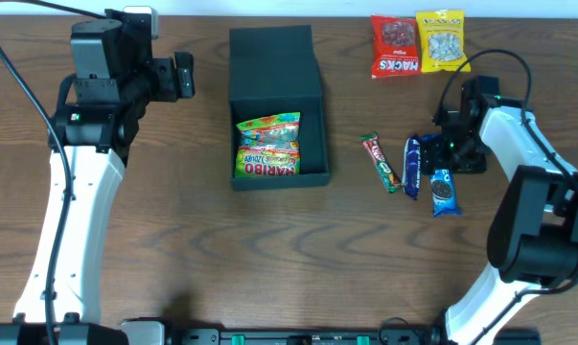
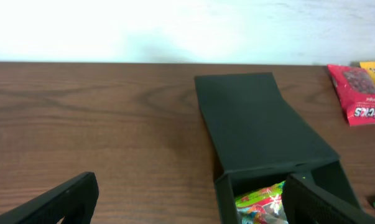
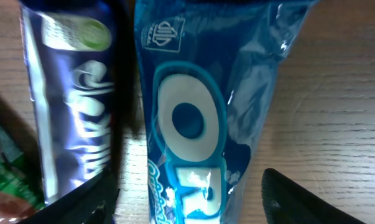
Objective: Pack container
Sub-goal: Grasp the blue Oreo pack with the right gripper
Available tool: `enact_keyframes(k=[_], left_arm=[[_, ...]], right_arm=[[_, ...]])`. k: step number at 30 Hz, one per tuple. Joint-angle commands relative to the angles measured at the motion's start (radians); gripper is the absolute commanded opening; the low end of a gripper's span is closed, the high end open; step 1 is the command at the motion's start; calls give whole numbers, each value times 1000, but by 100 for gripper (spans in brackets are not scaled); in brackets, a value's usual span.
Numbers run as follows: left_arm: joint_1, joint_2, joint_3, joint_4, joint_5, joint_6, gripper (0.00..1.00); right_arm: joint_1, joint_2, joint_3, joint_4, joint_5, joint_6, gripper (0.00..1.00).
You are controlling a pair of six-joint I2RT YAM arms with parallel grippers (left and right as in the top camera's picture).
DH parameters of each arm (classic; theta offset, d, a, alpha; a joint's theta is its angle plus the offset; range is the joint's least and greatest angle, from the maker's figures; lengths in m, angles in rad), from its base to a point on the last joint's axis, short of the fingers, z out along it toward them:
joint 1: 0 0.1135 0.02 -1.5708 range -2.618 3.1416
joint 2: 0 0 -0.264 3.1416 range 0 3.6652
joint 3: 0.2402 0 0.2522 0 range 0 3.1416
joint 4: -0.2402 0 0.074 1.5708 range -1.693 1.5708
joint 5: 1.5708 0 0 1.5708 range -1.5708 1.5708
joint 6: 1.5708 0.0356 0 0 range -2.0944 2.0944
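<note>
Currently | right pincer (image 3: 190,205) wide open, straddling blue cookie packet (image 3: 199,124), nothing gripped | left pincer (image 1: 185,75) open, empty | packet likely light, slick, crushable: pinch across mid-width | container (image 1: 274,59): stiff cardboard

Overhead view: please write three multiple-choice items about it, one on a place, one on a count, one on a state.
1. Where is the red Hacks packet?
A. Inside the container
B. On the table, beside the yellow packet
C. On top of the lid

2. How many snack packets lie outside the container?
A. Three
B. Seven
C. Five

3. How is the container's lid?
A. Open, folded back
B. Shut
C. Torn off

Answers:
1 B: it lies at the far edge, next to the yellow one.
2 C: red, yellow, the red-green bar, the dark blue bar and the Oreo packet.
3 A: the Haribo packet shows inside.
</note>
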Motion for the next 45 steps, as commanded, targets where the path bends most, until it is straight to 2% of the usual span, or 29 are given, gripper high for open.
enact_keyframes(k=[1,18,24,28,34,38,42,45], left_arm=[[0,0,26,13,3,-7,95],[0,0,26,18,3,1,95],[0,0,26,22,3,1,95],[0,0,26,26,3,0,95],[0,0,26,29,3,0,95],[0,0,26,29,3,0,95],[0,0,26,29,3,0,95],[0,0,26,29,3,0,95]], right_arm=[[4,-1,-15,6,9,-41,71],[4,47,-26,32,60,-71,52],[4,47,-26,33,59,-62,40],[4,47,-1,10,59,-34,37],[7,47,203,-135,54,35,30],[27,47,379,-228,32,101,30],[100,47,544,-275,-69,145,31],[198,47,576,-245,-134,222,30]])
